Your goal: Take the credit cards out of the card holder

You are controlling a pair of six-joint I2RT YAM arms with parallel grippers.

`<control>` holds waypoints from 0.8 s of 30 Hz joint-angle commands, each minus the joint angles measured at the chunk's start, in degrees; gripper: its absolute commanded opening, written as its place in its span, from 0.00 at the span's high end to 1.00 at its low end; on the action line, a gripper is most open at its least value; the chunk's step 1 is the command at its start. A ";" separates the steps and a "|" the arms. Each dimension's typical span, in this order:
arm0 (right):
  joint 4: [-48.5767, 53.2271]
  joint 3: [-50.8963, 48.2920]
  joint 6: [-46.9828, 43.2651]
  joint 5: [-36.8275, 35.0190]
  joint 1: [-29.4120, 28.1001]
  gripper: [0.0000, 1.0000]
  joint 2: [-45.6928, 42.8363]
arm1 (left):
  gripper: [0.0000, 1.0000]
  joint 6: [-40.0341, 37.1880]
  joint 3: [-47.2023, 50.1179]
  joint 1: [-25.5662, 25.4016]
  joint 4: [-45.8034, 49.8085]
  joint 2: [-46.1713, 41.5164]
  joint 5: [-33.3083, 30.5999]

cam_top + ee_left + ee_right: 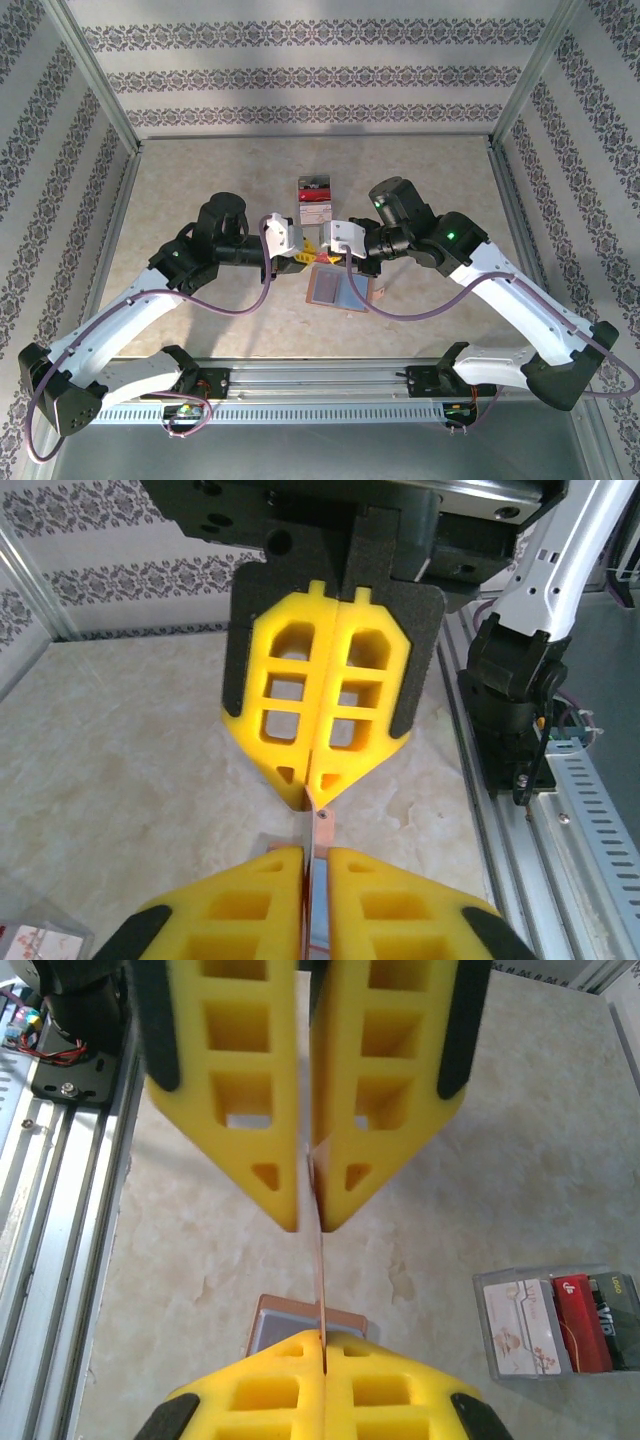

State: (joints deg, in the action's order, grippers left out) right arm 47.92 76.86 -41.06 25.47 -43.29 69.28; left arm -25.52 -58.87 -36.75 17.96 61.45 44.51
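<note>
The card holder (330, 288) lies open on the table, salmon outside and grey-blue inside. My left gripper (316, 855) is shut on one side of a thin red card in the air. From the opposite side my right gripper (322, 1338) is shut on the same card, tip to tip with the left gripper (308, 1225). From above, the left gripper (306, 255) and right gripper (326, 252) meet just over the holder. Three credit cards (560, 1322), white, red and dark, lie in a clear tray (314, 193) behind. I cannot see any card inside the holder.
The marble-patterned table (220, 180) has patterned walls on three sides. A metal rail (320, 380) with the arm bases runs along the near edge. The clear tray (486, 1332) stands a short way beyond the grippers.
</note>
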 commanded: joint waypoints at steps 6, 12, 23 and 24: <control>-0.76 0.02 2.07 4.59 1.18 0.92 -1.41 | 1.00 1.76 2.58 -0.86 -5.96 -1.67 -0.29; 0.10 -0.84 2.66 9.05 4.48 0.41 -4.13 | 1.00 6.19 8.88 -0.88 -15.88 -6.48 -0.83; 1.22 1.60 2.39 10.56 2.54 0.40 -0.98 | 1.00 9.78 12.67 -0.86 -23.36 -9.18 0.00; 1.12 1.86 2.47 10.43 2.36 0.42 -0.68 | 1.00 9.92 12.70 -0.86 -23.61 -9.17 0.21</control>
State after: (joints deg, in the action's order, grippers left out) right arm 48.82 76.93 -38.76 34.06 -40.12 67.68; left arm -17.19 -46.46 -36.82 -1.41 53.01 43.35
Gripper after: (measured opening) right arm 0.591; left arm 0.056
